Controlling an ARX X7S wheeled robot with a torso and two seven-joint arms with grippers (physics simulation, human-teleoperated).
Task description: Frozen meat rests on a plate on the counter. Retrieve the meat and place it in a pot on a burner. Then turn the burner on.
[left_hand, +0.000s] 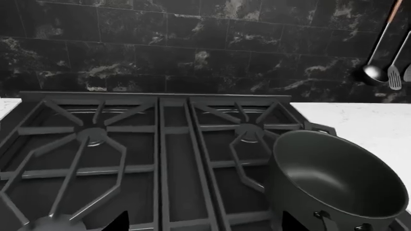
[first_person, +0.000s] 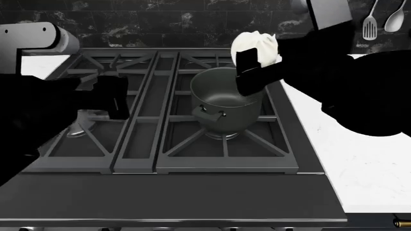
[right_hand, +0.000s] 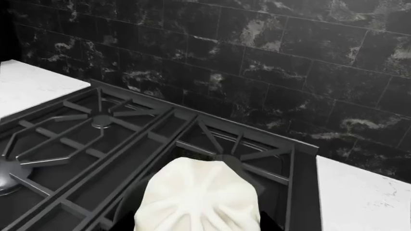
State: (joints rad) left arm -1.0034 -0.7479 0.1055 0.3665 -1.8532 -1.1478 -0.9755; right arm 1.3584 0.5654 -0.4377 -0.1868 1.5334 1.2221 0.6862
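We had the frozen meat (first_person: pixel 255 45) held in the right gripper (first_person: pixel 251 72), up in the air above the far rim of the pot (first_person: pixel 224 98), which stood on the front right burner (first_person: pixel 224 136) of the stove. The risk we saw was a release made too soon: in the head view the lump hung over the pot's back edge, not its middle, so it could have struck the rim and rolled off onto the grate (first_person: pixel 192 139) or toward the counter (first_person: pixel 359 163). A hard drop might also have nudged the pot on its prongs. The gripper's own fingers crowded the pot mouth, and a careless descent could have knocked the wall.

The meat looked pale and frosty, a rounded whitish lump with soft folds running down it, as the right wrist view (right_hand: pixel 199 197) showed. It seemed wide against the pot mouth, though the angle made that hard to judge.

The left gripper (first_person: pixel 115 98) hovered above the left burners, holding nothing; whether its jaws stood wide or narrow we could not tell.
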